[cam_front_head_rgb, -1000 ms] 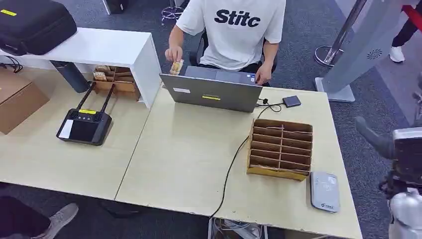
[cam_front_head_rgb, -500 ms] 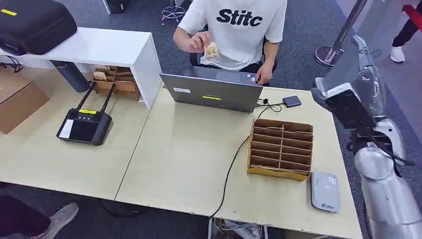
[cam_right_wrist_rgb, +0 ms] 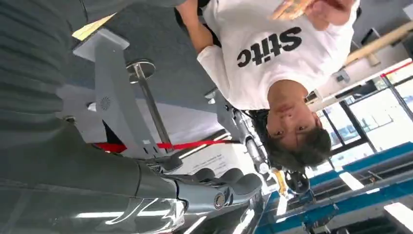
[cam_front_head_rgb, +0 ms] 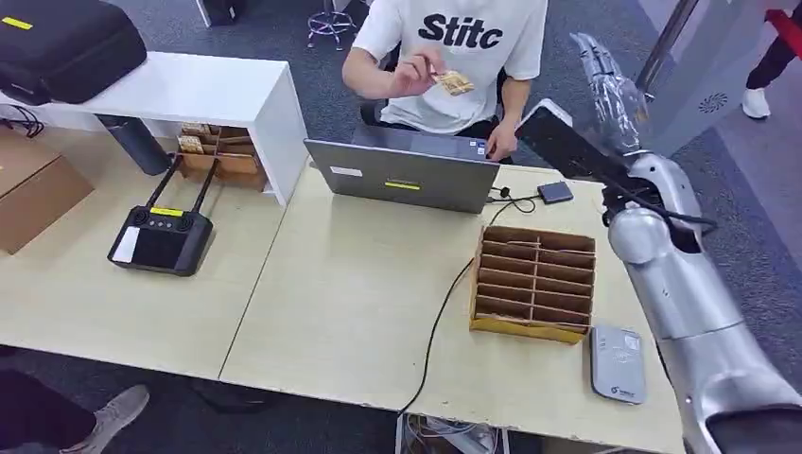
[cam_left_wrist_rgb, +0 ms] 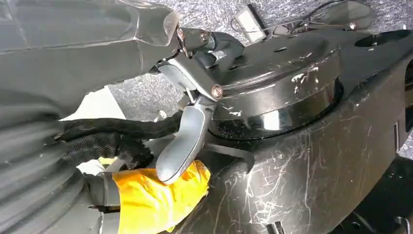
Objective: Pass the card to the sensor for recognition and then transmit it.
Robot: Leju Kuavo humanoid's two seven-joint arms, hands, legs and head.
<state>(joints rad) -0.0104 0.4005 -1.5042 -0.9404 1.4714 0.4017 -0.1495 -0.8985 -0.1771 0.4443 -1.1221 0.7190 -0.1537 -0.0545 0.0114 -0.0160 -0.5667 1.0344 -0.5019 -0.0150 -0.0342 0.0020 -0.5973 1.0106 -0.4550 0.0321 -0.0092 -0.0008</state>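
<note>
The right hand (cam_front_head_rgb: 605, 90) is raised over the far right corner of the table (cam_front_head_rgb: 359, 303), fingers stretched out and loosely together, nothing in it. The right wrist view shows those fingers (cam_right_wrist_rgb: 229, 183) loosely together with nothing between them.

The card (cam_front_head_rgb: 455, 82) is with the person (cam_front_head_rgb: 463, 57) sitting behind the laptop (cam_front_head_rgb: 402, 175). They're pinching it up at chest height in front of the white shirt. So the card sits off to the left of the robot's right hand, roughly level with it, with a clear gap between them, not touching. In the right wrist view you can catch a bit of the card (cam_right_wrist_rgb: 292, 7) at the edge of the picture, again well apart from the fingers.

The card reader (cam_front_head_rgb: 618, 363) is lying flat on the near right corner of the table, just beside the cardboard sorting box (cam_front_head_rgb: 532, 282), right next to the robot's silver forearm.

The left hand (cam_left_wrist_rgb: 185, 136) shows up close in its own wrist view, pressed in near dark body panels, and I honestly can't tell whether it's spread or closed.

Also around: a remote controller (cam_front_head_rgb: 163, 236) on the left table, a small dark drive (cam_front_head_rgb: 554, 193) plugged in by cable near the laptop, and a white shelf (cam_front_head_rgb: 203, 90) with a black bag (cam_front_head_rgb: 61, 43) on top.
</note>
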